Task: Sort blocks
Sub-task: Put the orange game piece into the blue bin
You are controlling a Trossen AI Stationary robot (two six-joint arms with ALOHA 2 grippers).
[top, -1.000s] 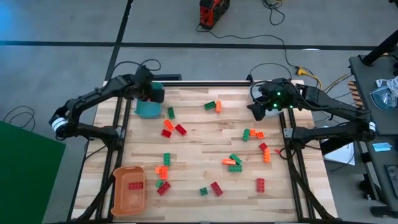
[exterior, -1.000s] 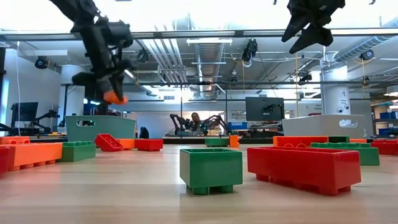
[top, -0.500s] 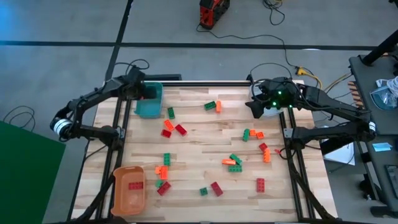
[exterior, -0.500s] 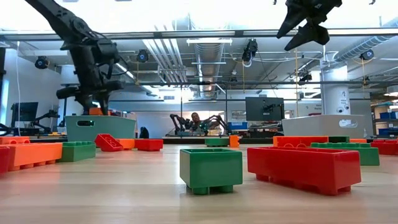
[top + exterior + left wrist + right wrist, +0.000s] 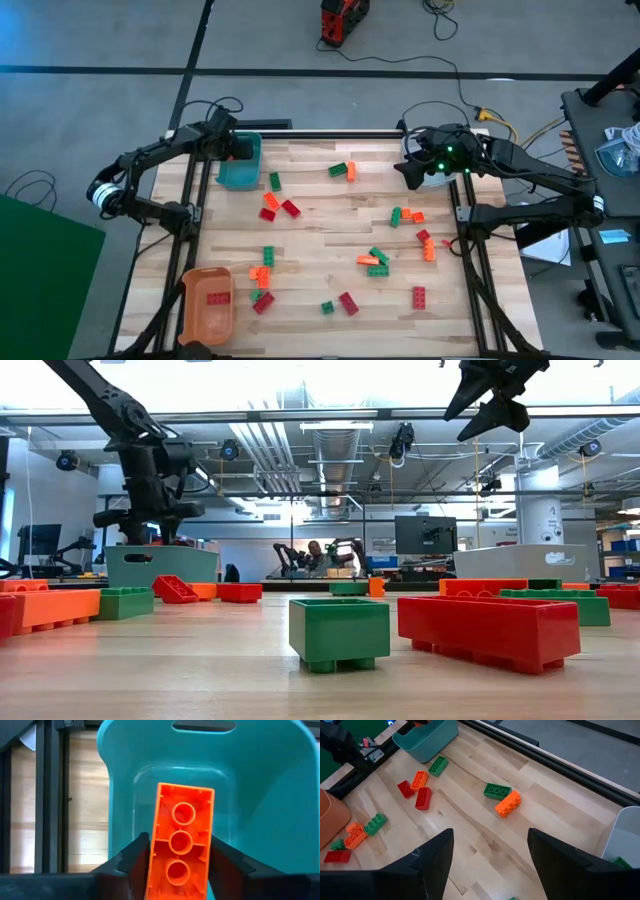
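Unlettered orange block (image 5: 181, 841) between left gripper (image 5: 180, 870) jaws, over teal bin (image 5: 260, 795)

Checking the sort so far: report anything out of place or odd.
The left hand holds an orange block over the teal bin, while the orange bin holds a red block: colours mismatched. Nothing spilled. The right hand hovers at the far-right edge.

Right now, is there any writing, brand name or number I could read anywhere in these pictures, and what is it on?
No text can be read in any view.
The orange brick held in the left gripper over the teal bin: underside tubes only, no lettering.
The near green brick and red brick: plain sides, no marks.
The monitor in the room behind: dark, nothing legible.
The right gripper: no label visible.
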